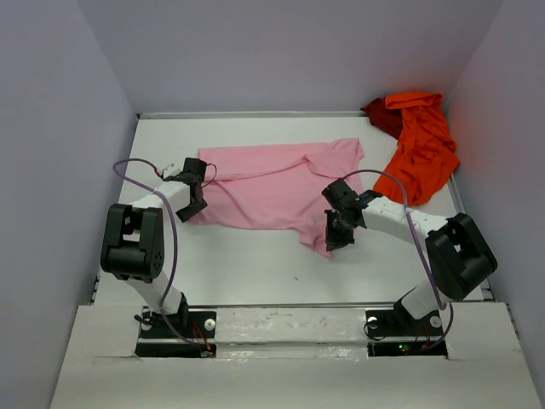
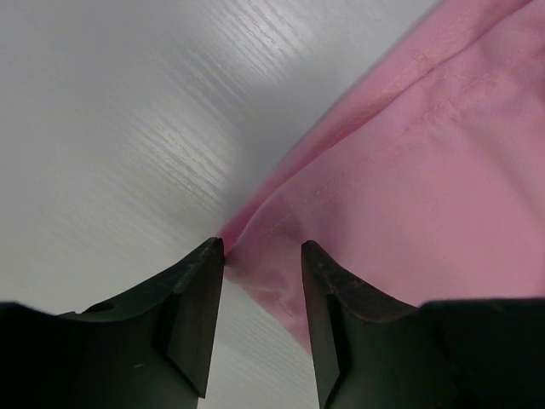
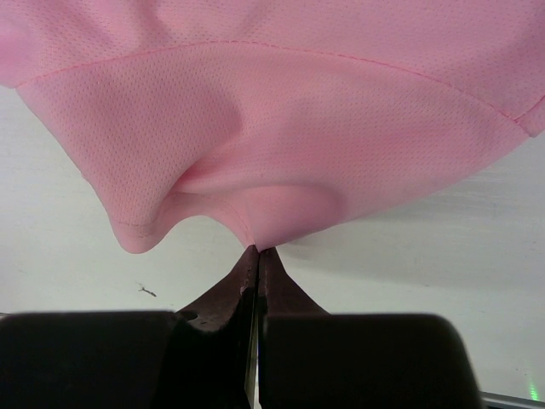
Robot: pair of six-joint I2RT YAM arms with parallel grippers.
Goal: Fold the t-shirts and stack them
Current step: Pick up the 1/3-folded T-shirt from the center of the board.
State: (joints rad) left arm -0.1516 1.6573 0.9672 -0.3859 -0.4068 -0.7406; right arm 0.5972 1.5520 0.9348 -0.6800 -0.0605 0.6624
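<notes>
On the white, pale-walled table (image 1: pixel 255 273), the right gripper (image 3: pixel 257 251) clamped the pink t-shirt (image 1: pixel 272 183); the left gripper (image 2: pixel 264 249) straddled its corner, fingers apart.

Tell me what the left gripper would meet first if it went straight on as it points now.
Most likely the pink t-shirt: its corner lies between the open jaws of the left gripper, at the fingertips. Depth is unclear, so the table beneath could come first.

Robotics lab cell, bare white walls (image 1: pixel 51 170), white table (image 1: pixel 255 268), bolted arms (image 1: pixel 134 243)
</notes>
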